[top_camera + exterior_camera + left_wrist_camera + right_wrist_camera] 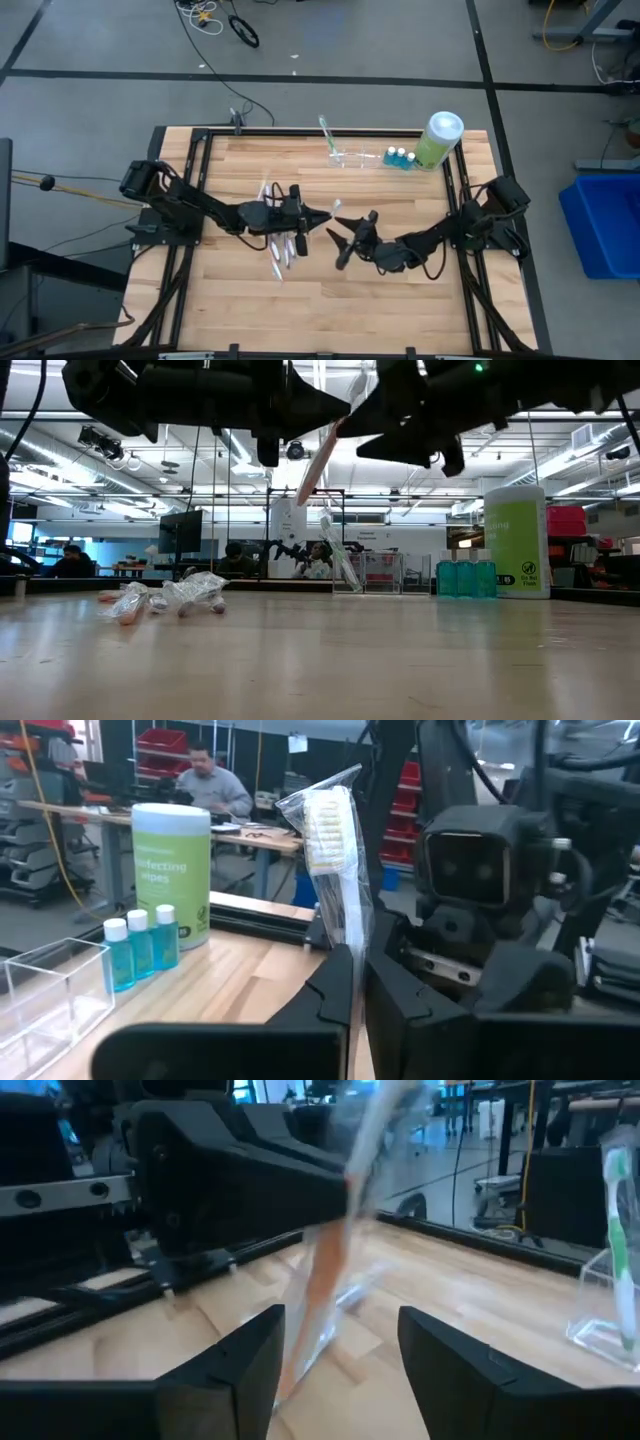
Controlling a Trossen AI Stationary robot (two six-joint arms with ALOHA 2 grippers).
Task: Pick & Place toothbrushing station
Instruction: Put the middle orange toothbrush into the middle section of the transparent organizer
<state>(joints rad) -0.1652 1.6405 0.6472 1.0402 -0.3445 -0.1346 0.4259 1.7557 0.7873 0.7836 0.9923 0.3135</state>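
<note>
Wrapped toothbrush hangs mid-air between both arms; handover could slip.

Your left gripper [318, 219] jaws are clenched on a wrapped toothbrush [335, 870] above the worktop [400, 300]; your right gripper [342, 242] moves in with jaws part open toward it. The slick wrapper may slide. The toothbrushing station [355, 156] sits at the far edge, beside the small blue bottles [399, 157].

Even, bright overhead light falls on the pale wooden worktop [300, 310], leaving only soft, faint shadows under both arms. In the low view, ceiling strip lights [560, 455] glow white while the arms overhead read as near-black silhouettes against them. In the right wrist view the wrapped toothbrush [335, 1250] is smeared with blur. The left wrist view is sharp close in, with the room behind slightly soft.
</note>
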